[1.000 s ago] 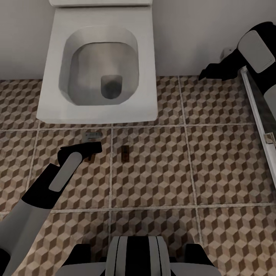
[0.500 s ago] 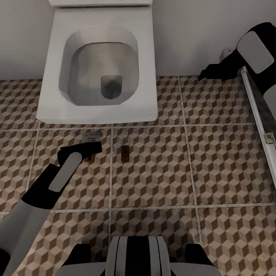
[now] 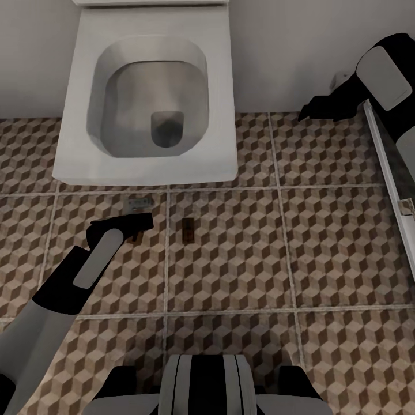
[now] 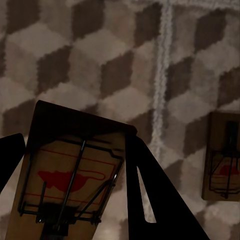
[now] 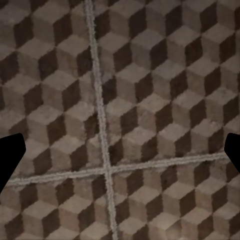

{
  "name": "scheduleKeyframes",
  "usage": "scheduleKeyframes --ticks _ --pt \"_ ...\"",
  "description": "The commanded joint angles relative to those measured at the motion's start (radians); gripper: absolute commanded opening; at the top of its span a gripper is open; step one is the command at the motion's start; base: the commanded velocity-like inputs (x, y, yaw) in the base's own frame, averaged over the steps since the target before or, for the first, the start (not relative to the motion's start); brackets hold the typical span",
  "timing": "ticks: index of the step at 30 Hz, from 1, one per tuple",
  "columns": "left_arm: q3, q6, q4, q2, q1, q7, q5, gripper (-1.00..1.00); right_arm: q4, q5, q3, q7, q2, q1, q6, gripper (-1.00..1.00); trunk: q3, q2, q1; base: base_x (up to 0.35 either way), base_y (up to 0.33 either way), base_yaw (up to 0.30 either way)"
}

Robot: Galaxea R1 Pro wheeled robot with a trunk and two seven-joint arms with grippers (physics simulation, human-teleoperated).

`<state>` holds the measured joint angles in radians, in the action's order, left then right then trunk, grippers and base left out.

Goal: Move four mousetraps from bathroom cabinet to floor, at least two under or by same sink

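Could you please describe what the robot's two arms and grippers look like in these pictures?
Both arms are glossy black with rounded light grey panels set into them. The left arm widens into a pale grey sleeve near the body. The left gripper and right gripper are matte black with flat, tapering, pointed fingers. No cables or markings are visible.
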<state>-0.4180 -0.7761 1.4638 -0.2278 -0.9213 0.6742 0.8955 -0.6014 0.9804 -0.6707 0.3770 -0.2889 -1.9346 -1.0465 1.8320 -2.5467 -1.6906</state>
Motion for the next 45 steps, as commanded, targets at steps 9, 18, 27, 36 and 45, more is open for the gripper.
scheduleKeyframes --ticks 9,18,27,36,45 --pt "-0.002 0.025 -0.002 0.0 -0.002 0.009 0.01 -1.0 -0.001 0.011 -0.007 0.008 -0.001 -0.001 -0.001 1.0 0.001 -0.001 -0.002 0.0 0.0 0.0" --pt "-0.001 0.034 -0.007 0.001 -0.002 0.006 0.01 -1.0 -0.001 0.011 -0.008 0.008 -0.001 -0.001 -0.001 1.0 0.001 -0.002 -0.003 0.0 0.0 0.0" --pt "0.0 0.048 -0.012 0.004 -0.002 0.005 0.01 -1.0 -0.001 0.011 -0.009 0.008 -0.001 -0.001 -0.001 1.0 0.001 -0.003 -0.005 0.0 0.0 0.0" --pt "0.001 0.056 -0.017 0.005 -0.002 0.005 0.013 -1.0 -0.001 0.011 -0.009 0.008 0.001 -0.001 -0.001 1.0 0.001 -0.005 -0.009 0.0 0.0 0.0" --pt "0.001 0.058 -0.041 0.016 -0.002 0.005 0.011 -1.0 0.008 0.01 -0.009 0.008 0.01 -0.001 -0.001 1.0 0.001 -0.005 -0.009 0.0 0.0 0.0"
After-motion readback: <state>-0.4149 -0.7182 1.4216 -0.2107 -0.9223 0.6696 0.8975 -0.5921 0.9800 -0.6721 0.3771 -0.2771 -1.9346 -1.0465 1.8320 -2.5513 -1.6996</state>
